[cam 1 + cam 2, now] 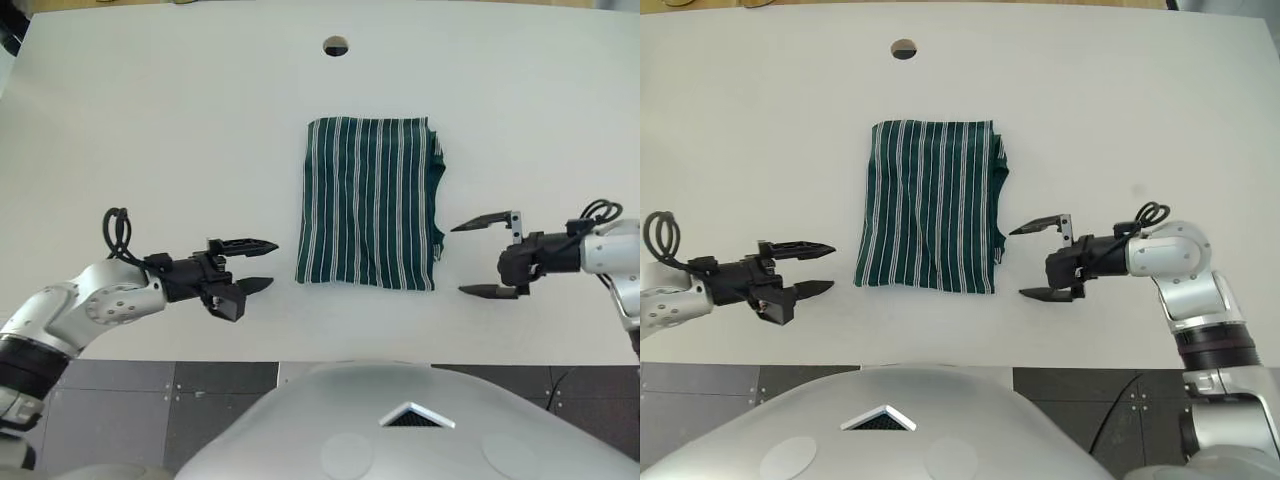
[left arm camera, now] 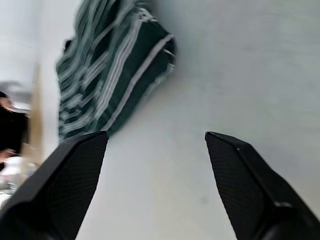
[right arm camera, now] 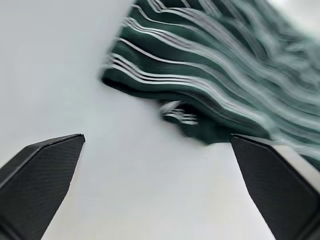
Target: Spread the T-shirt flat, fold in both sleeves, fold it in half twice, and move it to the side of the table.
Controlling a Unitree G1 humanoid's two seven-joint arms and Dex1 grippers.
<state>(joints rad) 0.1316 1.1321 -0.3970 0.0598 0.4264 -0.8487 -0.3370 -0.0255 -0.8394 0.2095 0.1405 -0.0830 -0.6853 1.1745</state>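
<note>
We see the folded T-shirt lying mid-way across the white table, our left gripper and right gripper flanking it, both spread wide, holding nothing; a round hole lies beyond.

White table w/ folded T-shirt lying flat.

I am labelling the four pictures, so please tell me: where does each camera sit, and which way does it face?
Left eye view: on the head, facing forward and down at the table and folded T-shirt; left claw and right claw show, both open.
Right eye view: the other eye, same scene.
Left wrist view: on the left wrist, facing the T-shirt past its own fingers.
Right wrist view: on the right wrist, likewise.
Shared: every view shows the T-shirt.
</note>
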